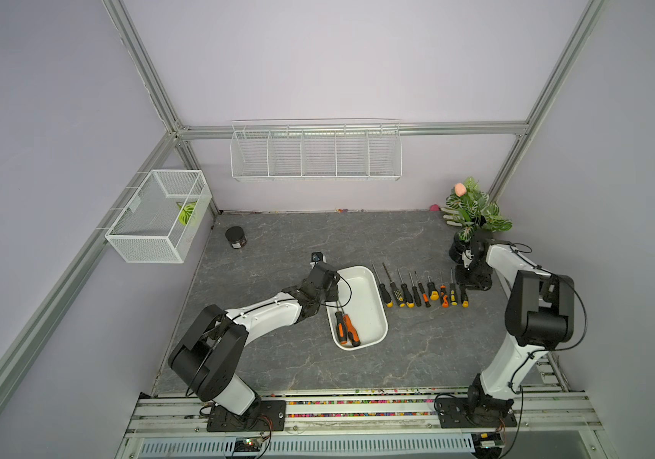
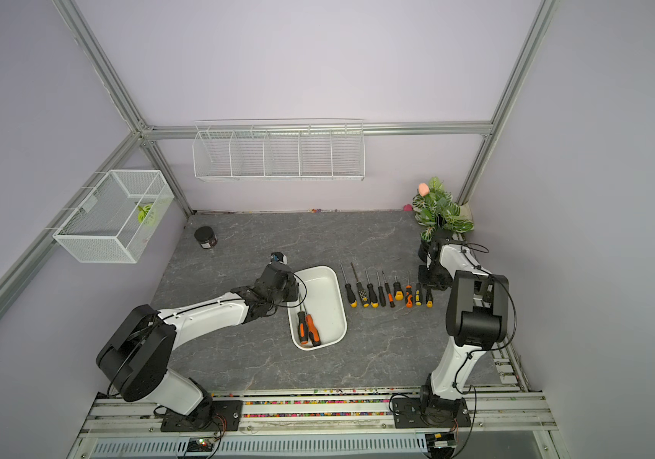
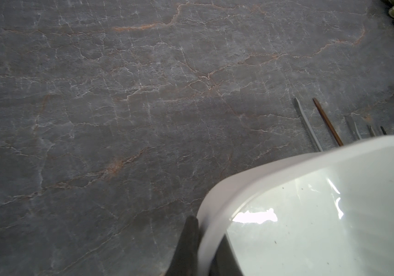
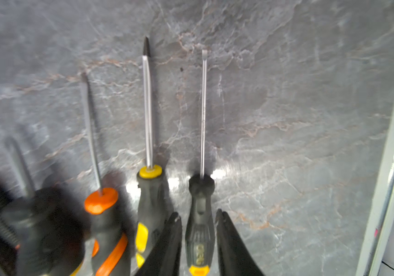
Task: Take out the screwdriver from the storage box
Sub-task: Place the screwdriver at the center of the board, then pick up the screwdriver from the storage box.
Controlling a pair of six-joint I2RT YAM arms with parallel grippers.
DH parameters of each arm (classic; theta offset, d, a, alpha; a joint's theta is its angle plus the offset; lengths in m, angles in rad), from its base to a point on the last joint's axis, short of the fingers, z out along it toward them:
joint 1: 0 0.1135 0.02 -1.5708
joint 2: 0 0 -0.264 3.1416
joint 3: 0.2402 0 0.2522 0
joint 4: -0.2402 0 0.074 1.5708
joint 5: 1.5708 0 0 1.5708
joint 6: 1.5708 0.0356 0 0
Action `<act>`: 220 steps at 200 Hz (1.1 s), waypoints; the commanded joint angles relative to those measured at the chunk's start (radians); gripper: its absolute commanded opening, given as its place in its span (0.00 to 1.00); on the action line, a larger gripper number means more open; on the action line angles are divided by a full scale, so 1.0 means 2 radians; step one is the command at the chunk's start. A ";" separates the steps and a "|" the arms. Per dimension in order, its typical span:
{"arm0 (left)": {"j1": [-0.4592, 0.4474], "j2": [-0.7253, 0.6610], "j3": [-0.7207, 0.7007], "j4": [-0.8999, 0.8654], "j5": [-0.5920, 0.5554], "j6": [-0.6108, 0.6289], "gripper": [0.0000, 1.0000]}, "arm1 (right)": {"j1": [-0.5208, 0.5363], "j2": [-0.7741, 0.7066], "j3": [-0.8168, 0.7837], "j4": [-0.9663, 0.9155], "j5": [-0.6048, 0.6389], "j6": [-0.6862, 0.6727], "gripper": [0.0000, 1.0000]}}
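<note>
The white storage box (image 1: 362,296) (image 2: 324,296) stands mid-table. Two screwdrivers with orange-and-black handles (image 1: 346,329) (image 2: 308,329) lie in its near end. My left gripper (image 3: 206,231) is shut on the box's left rim (image 3: 215,210), one finger outside the wall and one inside; in both top views the wrist (image 1: 324,278) hides the jaws. My right gripper (image 4: 198,213) (image 1: 465,284) is open astride a small black-and-yellow screwdriver (image 4: 199,229) (image 1: 464,296) at the right end of the row on the table, with small gaps either side of its handle.
Several screwdrivers (image 1: 421,290) lie in a row right of the box. A black jar (image 1: 235,237) sits to the left. A potted plant (image 1: 471,210) stands at the back right. A wire basket (image 1: 159,216) and wire rack (image 1: 316,153) hang on the walls.
</note>
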 commanded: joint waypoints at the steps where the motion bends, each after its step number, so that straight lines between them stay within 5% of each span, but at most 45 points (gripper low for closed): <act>1: -0.002 -0.004 -0.007 -0.008 -0.015 0.006 0.00 | 0.016 -0.042 -0.022 0.010 -0.005 0.016 0.30; 70: -0.002 -0.001 -0.001 -0.020 -0.017 0.003 0.00 | 0.127 -0.231 -0.149 0.051 -0.090 0.079 0.32; 134: -0.002 0.003 0.005 -0.033 -0.018 -0.007 0.00 | 0.355 -0.358 -0.151 0.009 -0.033 0.170 0.36; 186: -0.002 0.008 0.011 -0.039 -0.020 -0.011 0.00 | 0.547 -0.300 -0.123 0.034 0.008 0.233 0.36; 220: -0.002 0.005 0.009 -0.040 -0.021 -0.013 0.00 | 0.584 -0.211 -0.116 0.086 -0.018 0.235 0.36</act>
